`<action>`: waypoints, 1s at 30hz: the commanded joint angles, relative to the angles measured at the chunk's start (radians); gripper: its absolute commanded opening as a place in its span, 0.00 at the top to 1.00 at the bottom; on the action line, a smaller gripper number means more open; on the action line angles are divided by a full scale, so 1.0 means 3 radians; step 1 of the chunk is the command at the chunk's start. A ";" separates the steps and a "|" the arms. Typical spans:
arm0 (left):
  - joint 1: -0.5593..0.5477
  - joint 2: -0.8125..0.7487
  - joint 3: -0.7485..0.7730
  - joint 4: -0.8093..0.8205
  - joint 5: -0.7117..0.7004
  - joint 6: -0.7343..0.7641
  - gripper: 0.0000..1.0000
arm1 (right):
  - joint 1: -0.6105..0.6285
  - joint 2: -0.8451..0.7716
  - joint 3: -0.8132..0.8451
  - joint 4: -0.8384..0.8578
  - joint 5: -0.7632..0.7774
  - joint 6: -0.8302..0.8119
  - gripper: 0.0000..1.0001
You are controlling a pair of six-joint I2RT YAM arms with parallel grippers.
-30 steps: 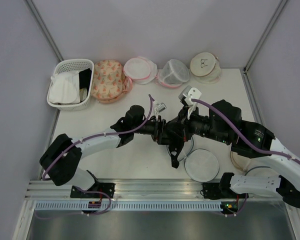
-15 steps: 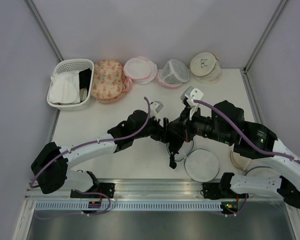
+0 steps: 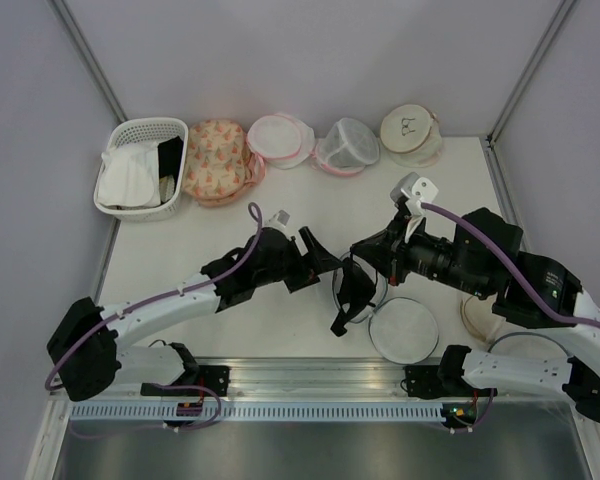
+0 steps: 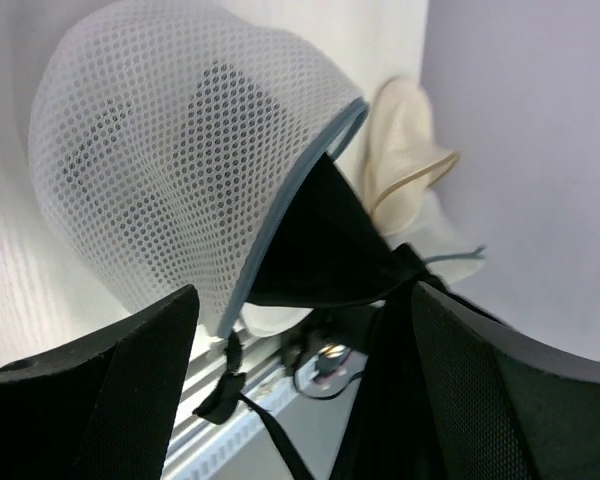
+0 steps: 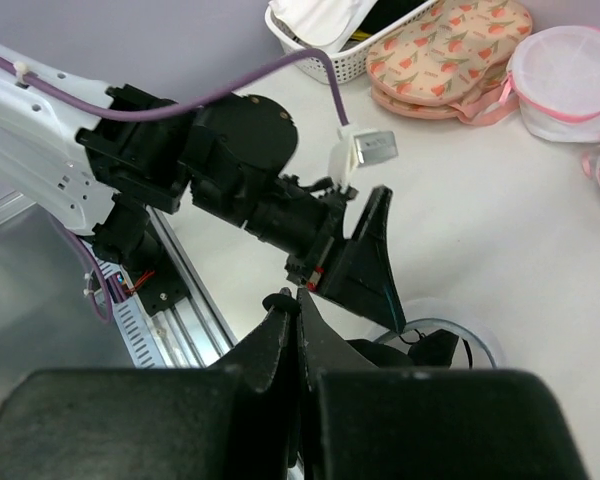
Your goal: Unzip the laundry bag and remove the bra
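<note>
Half the bra (image 4: 320, 250) hides inside the laundry bag (image 4: 170, 160).

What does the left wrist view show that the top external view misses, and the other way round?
Left wrist only: up close, the bra poking out of the laundry bag's open zipper rim, a strap dangling below, seen between the open left tool's fingers.

Top external only: the basket, the floral bag and the other bags along the back, both arms, and the right tool, shut above the bra.

Both: the laundry bag, the bra and the left tool.
</note>
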 commanded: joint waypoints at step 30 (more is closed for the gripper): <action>-0.0161 0.1227 0.0420 0.2343 0.1694 -0.2068 0.98 | 0.0003 0.0181 -0.0166 0.0063 -0.0005 -0.0121 0.99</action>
